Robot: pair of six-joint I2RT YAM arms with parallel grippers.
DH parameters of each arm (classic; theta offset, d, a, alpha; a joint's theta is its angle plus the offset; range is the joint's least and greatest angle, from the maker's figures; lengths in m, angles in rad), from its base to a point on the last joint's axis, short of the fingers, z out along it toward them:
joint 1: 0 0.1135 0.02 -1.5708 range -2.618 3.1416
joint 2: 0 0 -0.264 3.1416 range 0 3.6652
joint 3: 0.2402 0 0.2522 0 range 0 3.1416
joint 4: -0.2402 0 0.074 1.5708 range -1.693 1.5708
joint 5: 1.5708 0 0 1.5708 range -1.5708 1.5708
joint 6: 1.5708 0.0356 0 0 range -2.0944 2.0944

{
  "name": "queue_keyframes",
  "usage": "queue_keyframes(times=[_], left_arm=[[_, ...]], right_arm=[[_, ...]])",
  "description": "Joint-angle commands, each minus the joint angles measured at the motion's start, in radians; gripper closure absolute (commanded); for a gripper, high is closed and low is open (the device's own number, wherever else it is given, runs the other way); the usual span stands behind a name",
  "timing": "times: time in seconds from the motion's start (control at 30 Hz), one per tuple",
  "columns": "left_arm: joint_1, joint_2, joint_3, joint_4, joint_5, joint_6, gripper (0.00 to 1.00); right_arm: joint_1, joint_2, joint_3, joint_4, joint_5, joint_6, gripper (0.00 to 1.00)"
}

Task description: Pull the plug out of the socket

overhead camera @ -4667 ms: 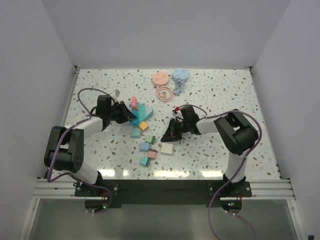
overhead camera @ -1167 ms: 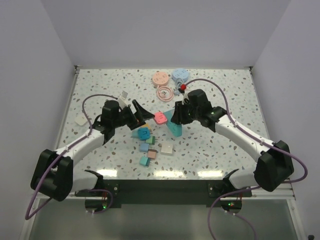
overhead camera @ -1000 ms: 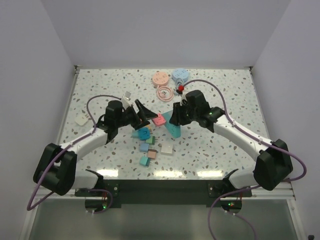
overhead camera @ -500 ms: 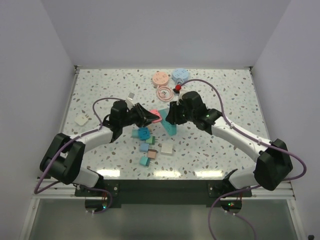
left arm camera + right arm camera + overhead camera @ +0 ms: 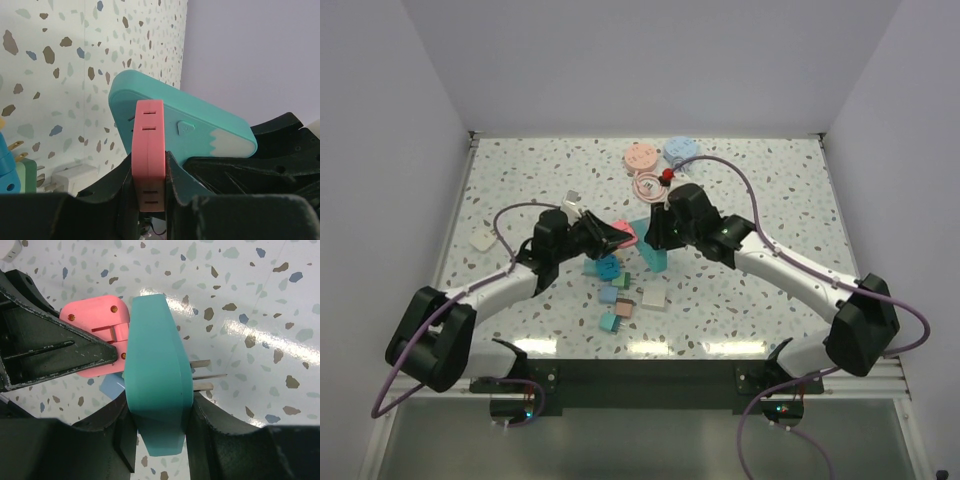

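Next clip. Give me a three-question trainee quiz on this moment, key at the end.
1. True or false: the left gripper is shut on the pink plug.
2. What grips the teal socket? A) left gripper B) right gripper C) nothing
3. Fill in: the plug sits ____ the socket's face (against / clear of).
Key: 1 true; 2 B; 3 against.

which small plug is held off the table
The pink plug, clamped in the left jaws against the teal socket; the rest lie loose on the table.
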Motion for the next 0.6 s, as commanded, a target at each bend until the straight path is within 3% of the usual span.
queue_keyframes(times=[0.0,0.27,0.4,0.5,0.57], left_arm=[[0.008,-0.109,-0.041,-0.008,0.047,0.001,1.0],[0.003,-0.155,-0.04,-0.015,-0.008,-0.064,1.0],[-0.012,-0.147,-0.01,0.001,-0.071,-0.105,1.0],[-0.014,-0.088,0.064,0.005,-0.028,-0.075,1.0],[-0.014,-0.028,0.121,-0.073,0.022,0.022,1.0]], right_arm=[[-0.089,0.031,0.035,-0.153,0.536,0.003,1.0],[-0.092,0.073,0.066,-0.185,0.663,0.02,1.0],[-0.092,0.088,0.062,-0.175,0.654,0.02,1.0],[-0.092,0.049,0.037,-0.122,0.622,0.006,1.0],[-0.093,0.032,0.037,-0.119,0.61,0.0,1.0]])
